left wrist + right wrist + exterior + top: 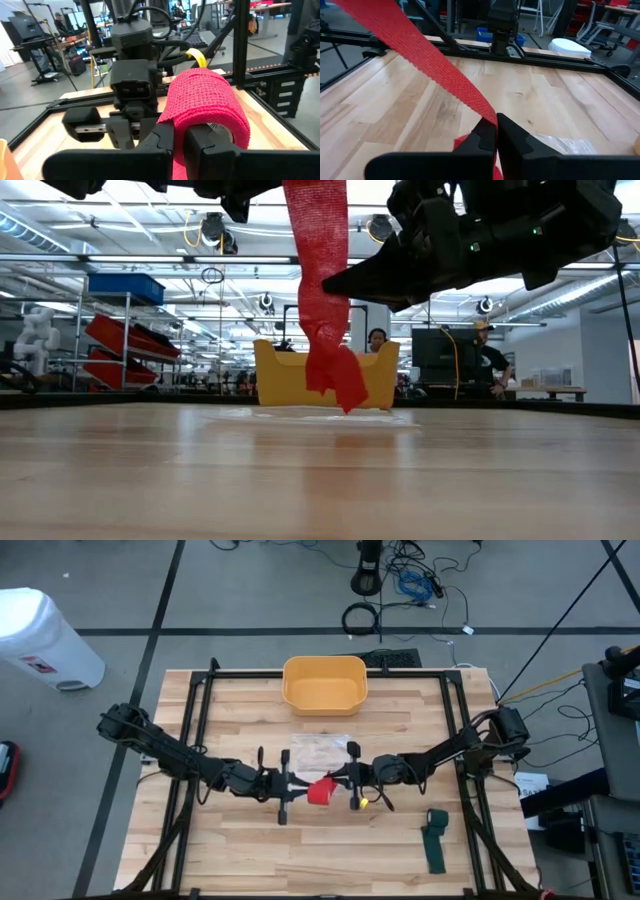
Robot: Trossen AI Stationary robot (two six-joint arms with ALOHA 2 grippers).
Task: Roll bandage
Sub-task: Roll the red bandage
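A red bandage hangs between my two grippers over the middle of the table. In the low view its strip drops from above to a crumpled loose end near the tabletop. My left gripper comes from the left and is shut on the bandage's rolled part. From the right, my right gripper is shut on the strip. A green bandage lies flat on the table at the near right, touched by nothing. My left gripper pinches a layer of the red bandage between its two fingers, held level. The rolled part is wound over and around one finger. The roll is lifted clear of the table. My right gripper pinches the red strip between its fingertips, coming level from the table's right and lying across the strip. From the fingers the strip runs taut, slanting up and away. More red bandage hangs below the fingers.
A yellow bin stands at the table's far middle. A clear plastic wrapper lies flat just beyond the grippers. Dark frame rails run along both table sides. Bare wood spreads toward the near edge.
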